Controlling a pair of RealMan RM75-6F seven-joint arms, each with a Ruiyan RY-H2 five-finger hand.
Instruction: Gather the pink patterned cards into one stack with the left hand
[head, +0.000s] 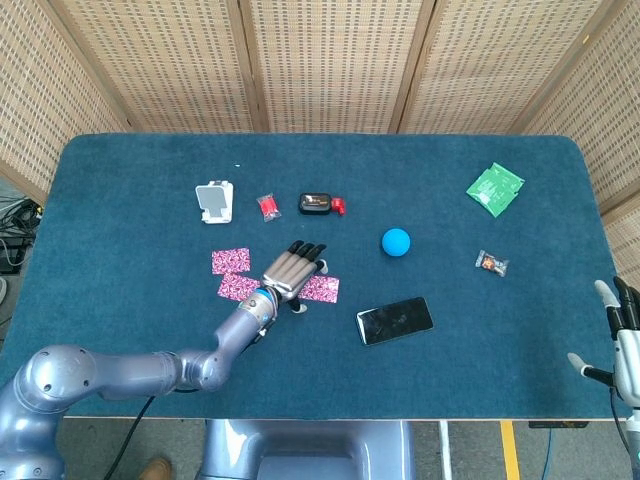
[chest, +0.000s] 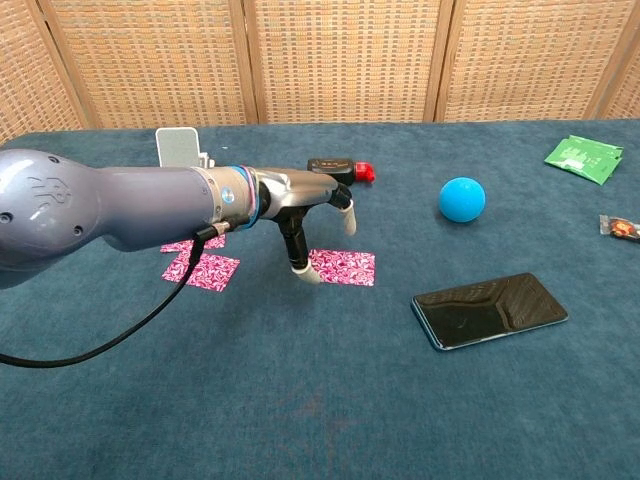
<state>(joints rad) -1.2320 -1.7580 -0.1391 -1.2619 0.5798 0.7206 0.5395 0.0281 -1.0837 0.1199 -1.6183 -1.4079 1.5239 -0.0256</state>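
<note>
Left hand (chest: 312, 205): fingers spread, holding nothing, thumb tip down at the right card's (chest: 345, 266) edge.
Other cards (head: 236, 274): two, left of it, close together.
Right hand (head: 625, 335): fingers apart, off the table's (head: 130, 190) corner.
Writing: none legible.

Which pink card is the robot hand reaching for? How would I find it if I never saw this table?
Start at the black phone lying near the front of the blue table, then look just to its left. There lies a pink patterned card, with the left hand hovering over its left edge. Unlike the other two pink cards further left, it lies alone, nearest the phone.
</note>
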